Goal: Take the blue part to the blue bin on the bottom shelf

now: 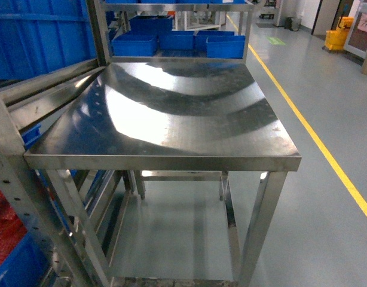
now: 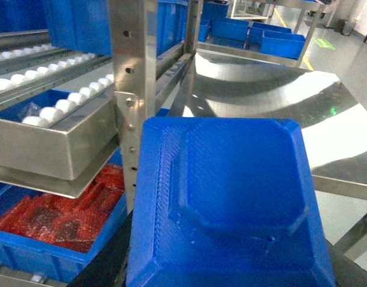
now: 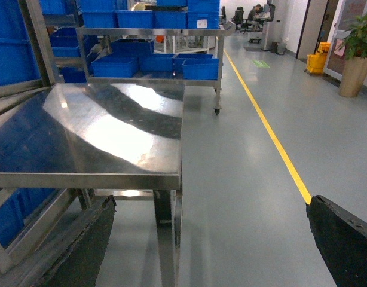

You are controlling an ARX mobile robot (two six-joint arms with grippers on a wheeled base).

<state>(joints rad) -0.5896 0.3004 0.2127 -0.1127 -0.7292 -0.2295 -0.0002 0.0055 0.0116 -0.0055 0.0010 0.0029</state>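
Blue part [image 2: 231, 203] is filling the left wrist view, sitting right at the left gripper; grip itself can't be made out. Right gripper [image 3: 210, 239] is hanging spread apart, holding nothing, beside the steel table [image 3: 94, 137].

Factory warehouse floor | steel racks [image 2: 132, 89] with blue bins [image 1: 134, 45] | yellow floor line [image 3: 267, 128]

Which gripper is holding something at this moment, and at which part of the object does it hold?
The left gripper seems to hold the blue part, but the place of the hold is hidden. The right gripper is open and holds nothing.
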